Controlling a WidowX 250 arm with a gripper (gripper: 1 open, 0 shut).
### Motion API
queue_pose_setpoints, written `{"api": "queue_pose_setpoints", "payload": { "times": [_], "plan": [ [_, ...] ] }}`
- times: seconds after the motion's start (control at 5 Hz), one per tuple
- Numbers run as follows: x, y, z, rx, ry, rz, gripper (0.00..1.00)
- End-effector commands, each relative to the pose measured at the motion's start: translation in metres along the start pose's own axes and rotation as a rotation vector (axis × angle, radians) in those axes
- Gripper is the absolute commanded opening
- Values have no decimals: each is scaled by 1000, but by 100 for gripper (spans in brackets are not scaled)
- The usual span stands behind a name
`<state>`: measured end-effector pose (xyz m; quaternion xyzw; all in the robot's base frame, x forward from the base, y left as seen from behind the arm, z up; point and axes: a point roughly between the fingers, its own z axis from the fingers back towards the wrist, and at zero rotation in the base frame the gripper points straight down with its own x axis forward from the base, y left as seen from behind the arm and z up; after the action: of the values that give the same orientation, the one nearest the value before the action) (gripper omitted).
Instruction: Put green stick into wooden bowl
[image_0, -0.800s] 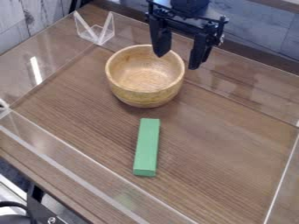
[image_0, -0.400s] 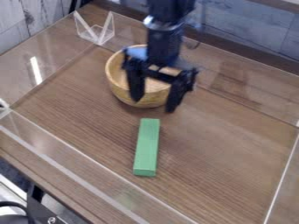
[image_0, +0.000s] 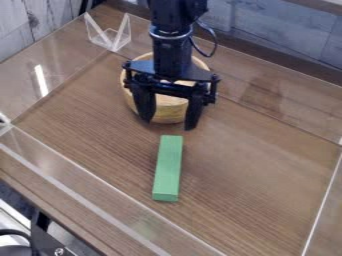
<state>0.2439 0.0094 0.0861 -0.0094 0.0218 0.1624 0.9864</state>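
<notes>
camera view: gripper (image_0: 167, 110) points straight down with its two dark fingers (image_0: 138, 98) spread wide, holding nothing and hanging in front of the wooden bowl (image_0: 177, 107), which it partly hides. whether the fingertips touch the bowl cannot be told. wood-grain table (image_0: 254, 150) has clear plastic walls along its edges, and a small clear stand (image_0: 107, 33) sits at the far left corner. green stick (image_0: 168, 167) lies flat toward the near edge, apart from the fingertips and nearer the camera than the bowl.
</notes>
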Motion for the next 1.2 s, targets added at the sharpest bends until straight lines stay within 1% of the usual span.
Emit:
{"api": "queue_pose_setpoints", "payload": {
  "times": [0.0, 0.2, 0.4, 0.6, 0.8, 1.0],
  "plan": [
    [-11, 1, 13, -13, -45, 6, 100],
    [-21, 4, 16, -19, -58, 14, 100],
    [-26, 1, -3, -27, -69, 102, 100],
    [-28, -1, -26, -39, -96, 180, 100],
    [-14, 4, -41, -58, -141, 166, 100],
    [-8, 9, -44, -70, -172, 115, 100]
  ]
}}
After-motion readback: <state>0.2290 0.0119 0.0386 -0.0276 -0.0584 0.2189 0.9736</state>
